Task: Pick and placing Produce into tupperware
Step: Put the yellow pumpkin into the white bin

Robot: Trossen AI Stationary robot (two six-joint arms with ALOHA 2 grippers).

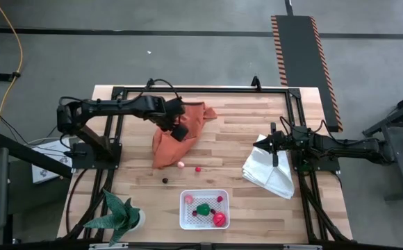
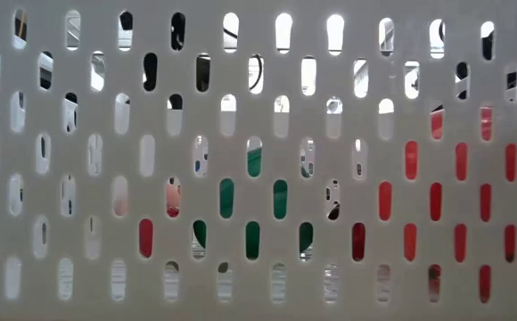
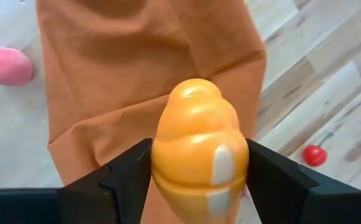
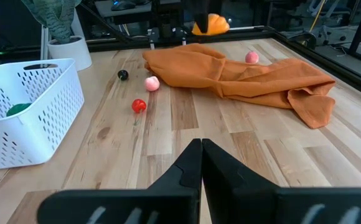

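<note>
My left gripper hangs over the crumpled orange cloth and is shut on an orange ridged toy piece. Loose produce lies on the wood near the cloth's near end: a pink piece, a red cherry and a dark berry. Another pink piece rests beside the cloth. The white perforated tupperware stands near the table's near edge and holds a green piece and red pieces. My right gripper is shut and waits over the white folded cloth. My left gripper pinches the orange ridged piece between its two fingers, one on each side of its wide lower part. The fingers come from above, pointing down toward the cloth. The piece is lifted clear of the cloth, as the right wrist view shows.
A potted plant stands at the table's near left corner. Black frame rails run along the table's far and side edges. The low view looks through the container's slotted wall. Bare wood lies between the two cloths.
</note>
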